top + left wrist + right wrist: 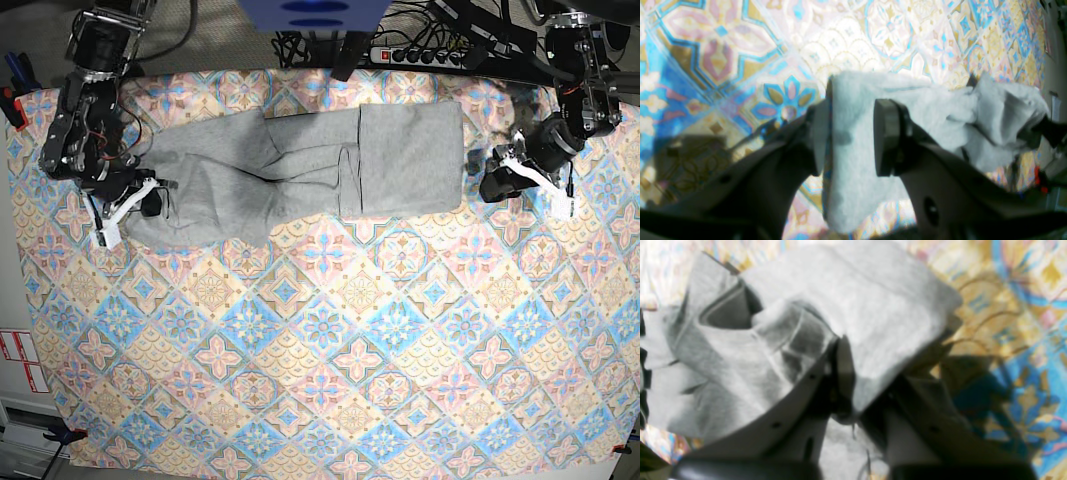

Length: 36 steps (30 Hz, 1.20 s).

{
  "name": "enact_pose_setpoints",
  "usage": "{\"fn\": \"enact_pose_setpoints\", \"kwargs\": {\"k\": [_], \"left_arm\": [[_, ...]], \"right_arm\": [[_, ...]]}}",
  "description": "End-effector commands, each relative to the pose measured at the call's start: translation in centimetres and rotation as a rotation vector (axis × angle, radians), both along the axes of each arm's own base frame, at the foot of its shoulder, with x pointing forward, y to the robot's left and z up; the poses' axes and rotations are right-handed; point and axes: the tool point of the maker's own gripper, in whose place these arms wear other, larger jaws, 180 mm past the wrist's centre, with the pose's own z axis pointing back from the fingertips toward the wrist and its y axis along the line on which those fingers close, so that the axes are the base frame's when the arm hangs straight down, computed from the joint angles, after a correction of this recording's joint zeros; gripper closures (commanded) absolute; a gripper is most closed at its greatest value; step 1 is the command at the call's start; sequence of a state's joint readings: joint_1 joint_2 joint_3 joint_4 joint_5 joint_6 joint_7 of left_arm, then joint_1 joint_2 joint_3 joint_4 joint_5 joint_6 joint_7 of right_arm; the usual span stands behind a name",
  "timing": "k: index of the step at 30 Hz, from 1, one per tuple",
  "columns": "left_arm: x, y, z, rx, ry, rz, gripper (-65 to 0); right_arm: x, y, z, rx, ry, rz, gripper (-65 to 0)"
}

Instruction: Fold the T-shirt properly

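The light grey T-shirt (300,170) lies spread and creased across the far part of the table, plain side up, stretched between my two arms. In the left wrist view my left gripper (853,133) is part open above the table, and the gap between its pads is empty. It sits at the shirt's right edge in the base view (497,175). My right gripper (867,383) is shut on a bunched edge of the T-shirt (857,300). This one is at the shirt's left end in the base view (150,200).
A pastel patterned tablecloth (330,350) covers the whole table. A power strip (430,50) with cables lies beyond the far edge, and a blue object (315,12) hangs at top centre. Red-and-white labels (20,360) sit off the left edge.
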State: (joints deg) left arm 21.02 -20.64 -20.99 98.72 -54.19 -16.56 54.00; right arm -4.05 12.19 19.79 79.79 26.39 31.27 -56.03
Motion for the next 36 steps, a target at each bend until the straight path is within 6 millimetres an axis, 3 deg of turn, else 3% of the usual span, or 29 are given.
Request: {"fn": "enact_pose_setpoints", "kwargs": {"k": [1,5,7,9,13,19,26,30,36], "left_arm": [[0.7,0.2,1.2,0.003,-0.051,0.001,-23.6],[0.7,0.2,1.2,0.002,-0.052,0.001,-23.6],[0.7,0.2,1.2,0.003,-0.051,0.002,-23.6],[0.6,0.3,1.2,0.003,-0.05,0.003,-23.6],[0.6,0.3,1.2,0.003,-0.051,0.005,-23.6],[0.5,0.3,1.1,0.003,-0.048,0.005,-23.6],[0.0,0.2,0.7,0.002,-0.034,0.004,-23.5],[-0.2,0.3,0.5,0.002,-0.027,0.005,-23.5],[-1.0,0.3,0.1,0.002,-0.007,0.007,-23.5]], "right_arm": [[1.7,-1.3,1.8,-0.018,-0.063,-0.022,-0.2],[2.8,-2.8,3.1,-0.056,-0.089,-0.015,-0.2],[3.0,-2.4,3.3,-0.063,-0.093,0.005,-0.2],[3.0,-1.4,3.4,-0.068,-0.098,0.047,-0.2],[0.6,1.5,2.2,-0.069,-0.068,0.197,-0.2],[-1.9,8.3,2.8,-0.061,-0.099,0.461,-0.2],[-1.9,15.5,7.3,-0.06,-0.254,0.681,-0.2],[-2.5,19.3,8.5,-0.002,-0.302,0.743,-0.2],[-1.9,24.4,10.4,0.069,-0.374,0.824,-0.2]]}}
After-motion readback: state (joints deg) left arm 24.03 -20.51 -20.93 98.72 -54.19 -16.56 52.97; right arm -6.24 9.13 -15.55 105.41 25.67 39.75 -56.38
